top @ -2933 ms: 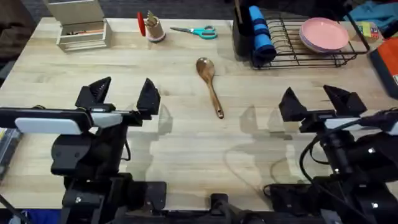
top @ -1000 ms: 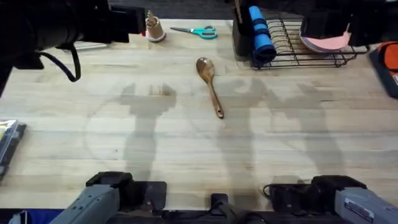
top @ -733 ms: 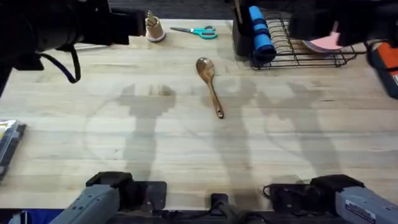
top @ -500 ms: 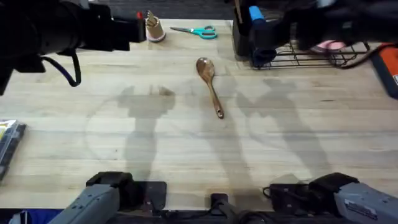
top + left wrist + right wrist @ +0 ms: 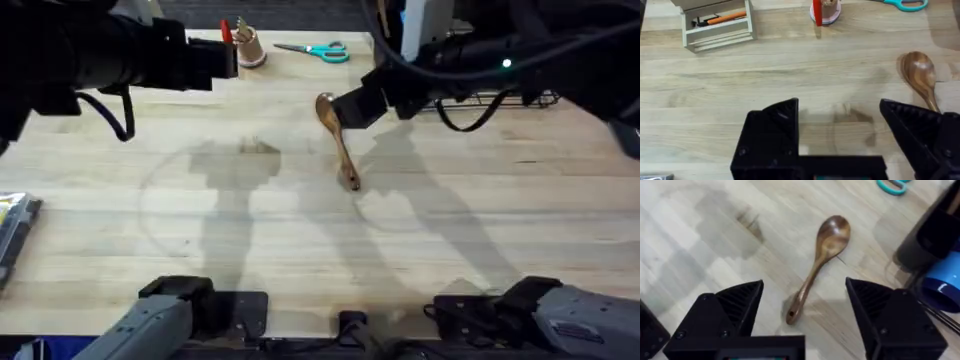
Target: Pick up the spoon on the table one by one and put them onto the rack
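One brown wooden spoon lies on the pale table, bowl toward the far edge. My right gripper hovers above it, open, with the spoon showing between its black fingers on the table below. In the overhead view the right gripper sits beside the spoon's bowl. The black wire rack at the far right is mostly hidden behind the right arm; its black utensil cup shows. My left gripper is open and empty over bare table, left of the spoon.
Teal scissors and a small cup with a red item lie along the far edge. A beige box stands at the far left. A blue roll sits beside the utensil cup.
The right arm swung left from over the rack until its gripper is above the spoon. The left arm shifted only slightly. The spoon has not moved.
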Tool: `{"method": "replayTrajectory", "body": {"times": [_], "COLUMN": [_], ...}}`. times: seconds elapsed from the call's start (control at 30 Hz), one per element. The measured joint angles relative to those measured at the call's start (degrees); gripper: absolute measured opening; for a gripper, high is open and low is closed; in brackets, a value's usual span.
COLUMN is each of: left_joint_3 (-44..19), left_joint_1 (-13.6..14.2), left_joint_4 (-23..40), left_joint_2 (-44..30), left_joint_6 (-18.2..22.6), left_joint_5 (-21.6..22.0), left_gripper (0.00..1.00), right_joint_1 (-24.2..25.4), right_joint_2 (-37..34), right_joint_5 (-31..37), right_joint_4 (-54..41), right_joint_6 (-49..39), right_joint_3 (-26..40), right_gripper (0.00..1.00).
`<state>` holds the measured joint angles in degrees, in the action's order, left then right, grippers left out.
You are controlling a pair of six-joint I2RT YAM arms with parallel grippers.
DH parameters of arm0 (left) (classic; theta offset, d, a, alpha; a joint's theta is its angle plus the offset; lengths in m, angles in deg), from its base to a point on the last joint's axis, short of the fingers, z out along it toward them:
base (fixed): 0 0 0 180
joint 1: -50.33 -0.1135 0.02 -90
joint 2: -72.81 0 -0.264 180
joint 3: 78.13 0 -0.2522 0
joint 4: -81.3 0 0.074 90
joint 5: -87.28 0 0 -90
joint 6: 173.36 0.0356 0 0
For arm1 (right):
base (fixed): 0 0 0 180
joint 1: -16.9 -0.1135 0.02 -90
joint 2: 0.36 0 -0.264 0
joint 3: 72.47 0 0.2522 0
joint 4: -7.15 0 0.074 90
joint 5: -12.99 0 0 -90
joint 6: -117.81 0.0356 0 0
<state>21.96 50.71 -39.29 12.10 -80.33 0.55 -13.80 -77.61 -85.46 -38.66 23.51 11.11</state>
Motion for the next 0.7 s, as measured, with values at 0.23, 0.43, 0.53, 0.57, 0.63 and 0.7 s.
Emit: {"method": "replayTrajectory", "body": {"times": [0.23,0.43,0.53,0.57,0.63,0.7], "left_joint_3": [0.0,0.0,0.0,0.0,0.0,0.0], "left_joint_1": [0.02,0.02,0.0,0.01,0.0,0.02], "left_joint_4": [0.0,0.0,0.0,0.0,0.0,0.0], "left_joint_2": [-0.01,0.0,0.0,0.0,0.0,0.0], "left_joint_6": [0.0,0.0,0.0,0.01,0.0,0.0], "left_joint_5": [0.0,0.0,0.0,-0.01,0.0,-0.01], "left_gripper": [0.993,0.993,0.994,0.994,0.993,0.993], "right_joint_1": [-0.64,-0.64,-0.64,-0.64,-0.64,-0.64], "right_joint_2": [0.0,0.0,0.0,0.0,-0.02,-0.07], "right_joint_5": [-0.16,-0.17,-0.06,0.29,1.78,4.48], "right_joint_4": [0.13,0.14,0.07,0.09,0.07,-0.05], "right_joint_6": [0.0,0.26,2.79,3.98,7.1,11.28], "right_joint_3": [0.0,0.0,0.0,0.0,0.0,0.0], "right_gripper": [0.992,0.992,0.992,0.992,0.992,0.992]}}
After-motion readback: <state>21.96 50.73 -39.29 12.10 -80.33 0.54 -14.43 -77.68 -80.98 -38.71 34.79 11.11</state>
